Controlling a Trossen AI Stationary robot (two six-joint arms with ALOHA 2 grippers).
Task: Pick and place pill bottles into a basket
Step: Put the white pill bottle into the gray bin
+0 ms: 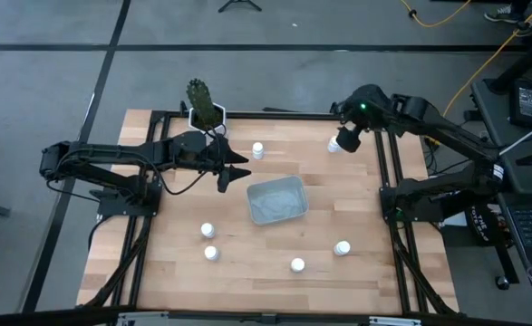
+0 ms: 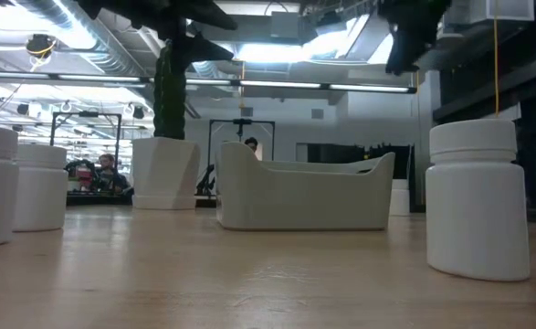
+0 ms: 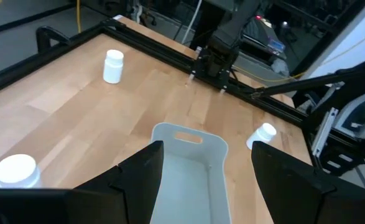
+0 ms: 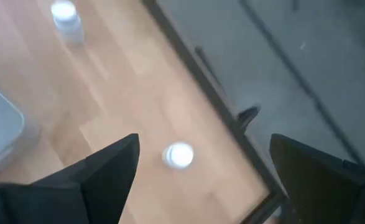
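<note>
The pale blue-grey basket (image 1: pixel 277 199) stands on the wooden table near its middle. Six white pill bottles are on the table, all but one upright: one at the far middle (image 1: pixel 257 149), one at the far right (image 1: pixel 333 146), two at the near left (image 1: pixel 207 231) (image 1: pixel 212 254), and two at the near right (image 1: pixel 297 264) (image 1: pixel 342 247), the right one lying on its side. My left gripper (image 1: pixel 238 170) is open and empty, just left of the basket (image 3: pixel 188 171). My right gripper (image 1: pixel 346 139) is open above the far right bottle (image 4: pixel 179 155), which shows between its fingers, untouched.
A white pot with a cactus (image 1: pixel 204 107) stands at the far edge behind my left gripper. A black frame (image 1: pixel 392 172) runs round the table. In the low view one bottle (image 2: pixel 478 196) stands close on the right and two more (image 2: pixel 16 183) on the left.
</note>
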